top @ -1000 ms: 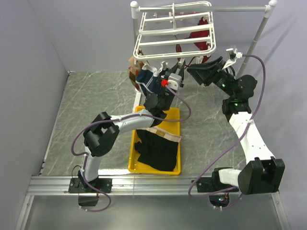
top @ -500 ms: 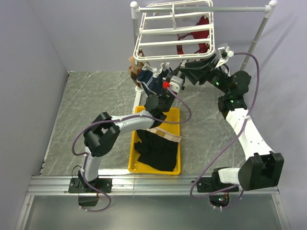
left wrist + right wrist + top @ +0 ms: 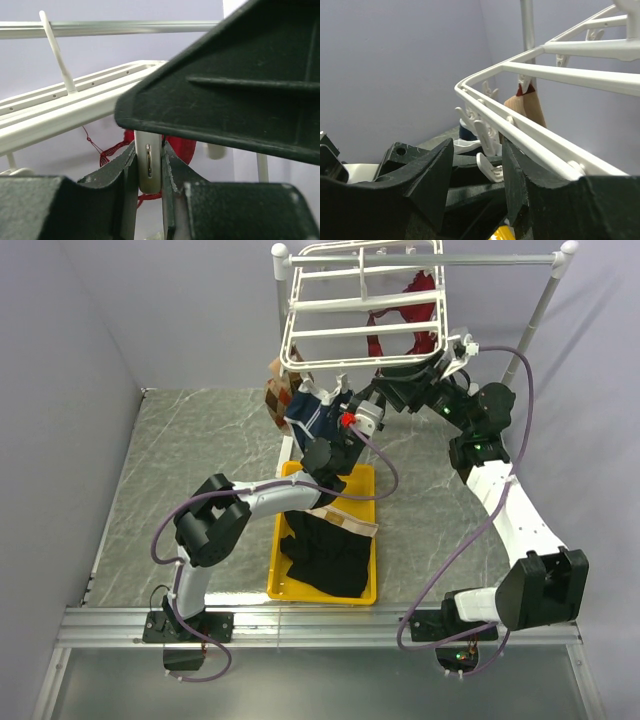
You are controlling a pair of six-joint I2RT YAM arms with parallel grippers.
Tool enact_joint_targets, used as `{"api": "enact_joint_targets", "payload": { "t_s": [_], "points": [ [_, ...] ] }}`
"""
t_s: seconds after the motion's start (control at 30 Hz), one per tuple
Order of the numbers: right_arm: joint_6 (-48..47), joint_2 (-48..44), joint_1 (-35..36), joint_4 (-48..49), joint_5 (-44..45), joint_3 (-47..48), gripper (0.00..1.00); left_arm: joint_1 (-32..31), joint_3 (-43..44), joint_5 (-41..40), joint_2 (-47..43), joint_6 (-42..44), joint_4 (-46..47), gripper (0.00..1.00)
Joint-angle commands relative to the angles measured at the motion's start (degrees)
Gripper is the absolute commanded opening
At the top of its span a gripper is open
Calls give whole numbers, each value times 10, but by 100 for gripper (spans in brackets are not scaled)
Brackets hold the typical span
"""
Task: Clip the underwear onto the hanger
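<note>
Underwear [image 3: 325, 550] — in yellow tray [image 3: 358, 490], well below jaws | left jaws pinch clip [image 3: 149, 162]

light: even, soft, bright | shadows: faint | top view: sharp | wrist views: near parts blurred

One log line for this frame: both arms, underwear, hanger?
left pincer: shut on white clip | right pincer: open at hanger rim | underwear: in yellow tray, unclipped
</note>
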Motion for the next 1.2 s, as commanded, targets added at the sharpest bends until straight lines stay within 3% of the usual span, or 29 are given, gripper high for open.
{"api": "enact_joint_targets", "payload": {
  "t_s": [0.0,0.27,0.43,0.47,0.5,0.57,0.77,0.87,1.03,1.17],
  "points": [
    [-26,13,12,-9,11,44,51,-7,0,28,-28,-1,86,8],
    [-52,19,12,-36,1,53,48,-6,1,30,-30,0,86,9],
    [-71,16,12,-52,30,52,24,-6,-6,30,-33,2,91,13],
    [-70,17,11,-51,30,54,19,-6,-8,31,-34,3,91,17],
    [-61,18,11,-52,30,56,7,-6,-10,32,-36,4,91,19],
    [-44,19,11,-48,31,63,0,-5,-16,38,-42,5,91,27],
    [16,20,11,-35,26,79,0,-3,-44,37,-63,9,86,46],
    [35,19,12,-36,27,84,0,-3,-57,29,-79,5,78,50],
    [58,22,10,-30,24,87,0,-1,-55,18,-86,14,71,48],
    [51,21,10,-38,25,83,0,2,-43,7,-84,17,67,37]
  ]
}}
